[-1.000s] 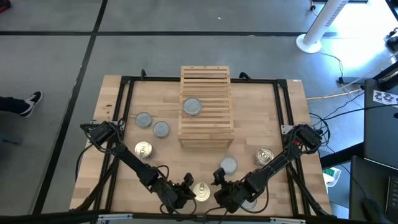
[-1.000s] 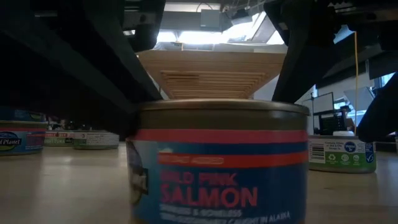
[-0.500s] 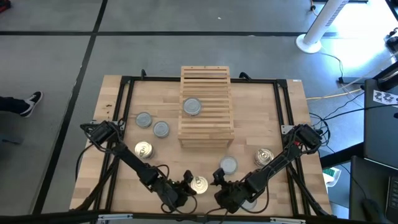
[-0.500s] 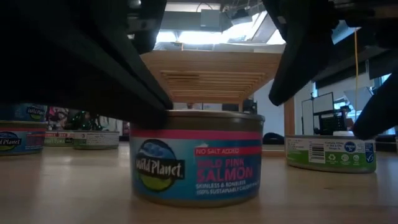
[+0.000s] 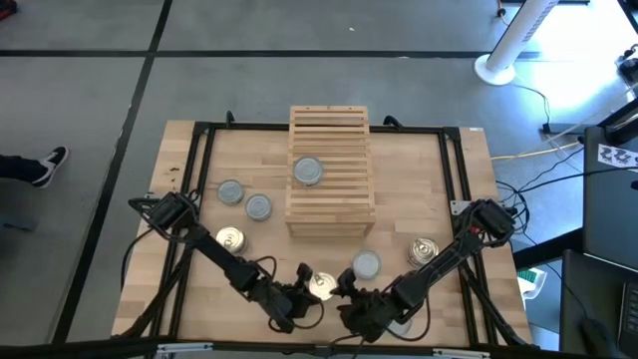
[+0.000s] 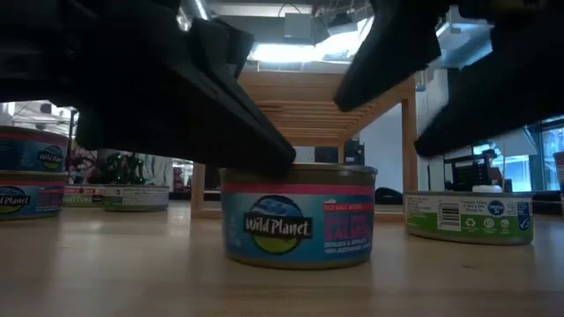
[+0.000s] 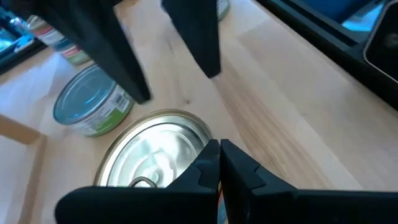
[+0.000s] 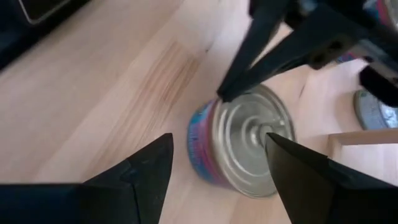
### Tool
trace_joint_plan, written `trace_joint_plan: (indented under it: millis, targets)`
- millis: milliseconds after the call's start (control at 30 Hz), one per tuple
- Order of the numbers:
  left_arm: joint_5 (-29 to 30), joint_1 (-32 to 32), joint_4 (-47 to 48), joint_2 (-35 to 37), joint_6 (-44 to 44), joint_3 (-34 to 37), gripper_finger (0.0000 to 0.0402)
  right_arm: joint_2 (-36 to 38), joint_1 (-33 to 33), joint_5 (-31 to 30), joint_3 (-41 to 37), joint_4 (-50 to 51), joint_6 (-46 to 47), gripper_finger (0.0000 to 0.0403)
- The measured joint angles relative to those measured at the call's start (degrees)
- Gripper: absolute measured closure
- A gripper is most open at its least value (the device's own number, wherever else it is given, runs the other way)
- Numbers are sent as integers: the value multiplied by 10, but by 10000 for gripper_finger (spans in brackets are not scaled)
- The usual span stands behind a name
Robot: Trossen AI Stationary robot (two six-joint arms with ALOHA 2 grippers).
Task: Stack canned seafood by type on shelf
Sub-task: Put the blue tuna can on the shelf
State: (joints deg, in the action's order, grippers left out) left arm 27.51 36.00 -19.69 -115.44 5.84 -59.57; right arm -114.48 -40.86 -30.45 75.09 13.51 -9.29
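A golden-topped tin (image 5: pixel 321 286) with a blue and pink label (image 6: pixel 295 220) stands near the table's near edge. My left gripper (image 5: pixel 302 291) is shut at its left side. My right gripper (image 5: pixel 347 287) is open just right of it, its fingers (image 8: pixel 149 171) spread before the tin (image 8: pixel 245 140) without touching. Two more golden tins (image 5: pixel 230 240) (image 5: pixel 423 249) and four grey-topped tins (image 5: pixel 230 191) (image 5: pixel 258 206) (image 5: pixel 366 264) stand on the tabletop. One grey-topped tin (image 5: pixel 307 172) stands on the slatted shelf (image 5: pixel 331 204). My left gripper pushes the golden tin with its shut fingertips (image 7: pixel 217 163). They meet the top rim (image 6: pixel 284 167) on the tin's left side, slanting down from the table's left. The tin stands flat and upright on the table.
The dark frame rails (image 5: pixel 199 179) run along the table's sides. A green-labelled tin (image 6: pixel 467 216) stands to the right in the low view, and other tins (image 6: pixel 31 180) to the left. Bare tabletop (image 5: pixel 419 189) lies right of the shelf.
My left gripper has moved toward the table's far edge with its fingers shut, pushing the golden tin. The tin has slid along the table toward the shelf and turned about, so the logo side of its label now faces the near edge.
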Motion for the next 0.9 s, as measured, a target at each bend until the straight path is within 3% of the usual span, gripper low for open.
trace_joint_plan:
  millis: [167,433,900]
  targets:
    - [2,-10,-3,0,-20,0,401,-27,0,-3,0,0,0,150]
    - [6,-13,-5,0,-25,-12,401,-34,0,-89,0,-2,1,150]
    - [23,-27,-2,1,-30,-24,401,-34,0,-61,0,-1,0,150]
